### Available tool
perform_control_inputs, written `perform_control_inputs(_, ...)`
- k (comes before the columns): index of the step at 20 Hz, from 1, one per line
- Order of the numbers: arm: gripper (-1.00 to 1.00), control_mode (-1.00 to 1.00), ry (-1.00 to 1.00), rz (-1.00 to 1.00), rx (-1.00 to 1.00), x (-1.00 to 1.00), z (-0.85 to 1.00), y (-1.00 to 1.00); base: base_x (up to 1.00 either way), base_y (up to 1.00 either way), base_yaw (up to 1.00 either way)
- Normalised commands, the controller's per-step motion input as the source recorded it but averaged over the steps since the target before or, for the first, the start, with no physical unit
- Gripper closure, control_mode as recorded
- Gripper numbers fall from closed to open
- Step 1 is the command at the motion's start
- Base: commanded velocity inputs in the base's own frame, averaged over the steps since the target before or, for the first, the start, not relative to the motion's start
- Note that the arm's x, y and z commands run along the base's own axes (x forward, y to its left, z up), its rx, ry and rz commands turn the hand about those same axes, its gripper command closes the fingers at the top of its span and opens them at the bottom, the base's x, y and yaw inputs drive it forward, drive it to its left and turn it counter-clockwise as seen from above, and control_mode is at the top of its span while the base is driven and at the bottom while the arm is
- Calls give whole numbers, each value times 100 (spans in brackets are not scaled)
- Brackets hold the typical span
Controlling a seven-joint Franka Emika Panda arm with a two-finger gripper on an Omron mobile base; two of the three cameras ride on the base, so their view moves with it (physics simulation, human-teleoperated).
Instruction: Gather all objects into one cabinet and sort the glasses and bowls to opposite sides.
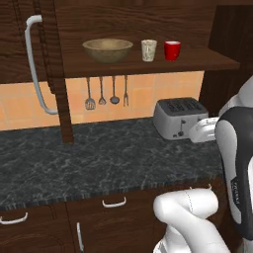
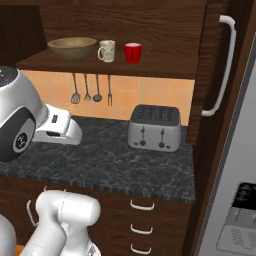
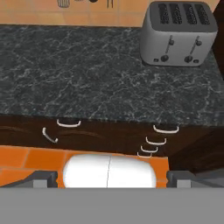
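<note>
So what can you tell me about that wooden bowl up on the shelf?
The wooden bowl is wide, shallow and round, tan-brown with a thick rim and a darker hollow that looks empty. It stands upright on the dark wooden shelf, at the left end of a row, with a cream speckled cup beside it, apart from it. Nothing touches it but the shelf.

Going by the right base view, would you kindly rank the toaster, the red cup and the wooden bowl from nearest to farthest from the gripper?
From the gripper, hanging low before the counter:
1. toaster, on the counter, right.
2. wooden bowl, on the cabinet shelf above.
3. red cup, on the same shelf.
</note>
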Motion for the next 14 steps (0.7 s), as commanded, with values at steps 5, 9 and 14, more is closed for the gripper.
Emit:
perform_control_inputs(5,-100,100,0,0,0,0,0,0,-96,0,3)
perform_control_inputs(9,-100,100,0,0,0,0,0,0,-78,0,37)
perform_control_inputs(14,-100,100,0,0,0,0,0,0,-47,1,59)
